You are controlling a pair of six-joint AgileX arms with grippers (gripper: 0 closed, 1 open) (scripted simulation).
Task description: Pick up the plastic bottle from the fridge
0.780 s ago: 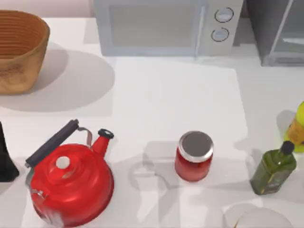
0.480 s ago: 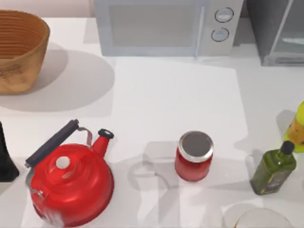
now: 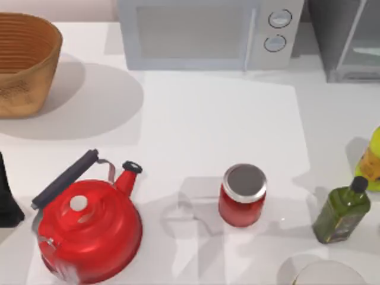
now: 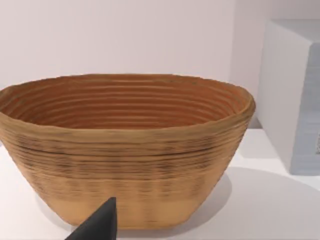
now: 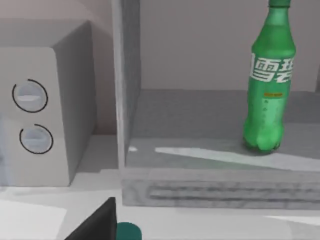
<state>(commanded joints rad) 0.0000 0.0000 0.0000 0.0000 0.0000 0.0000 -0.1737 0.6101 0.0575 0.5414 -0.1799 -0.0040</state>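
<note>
The right wrist view looks into the fridge (image 5: 200, 150), where one green plastic bottle (image 5: 267, 80) stands upright on the shelf. In the top view the fridge sits at 2 o'clock, one microwave (image 3: 208, 32) at 12, one basket (image 3: 24, 59) at 10. Whether the left gripper (image 4: 97, 227) or right gripper (image 5: 97, 225) is open cannot be told.
</note>
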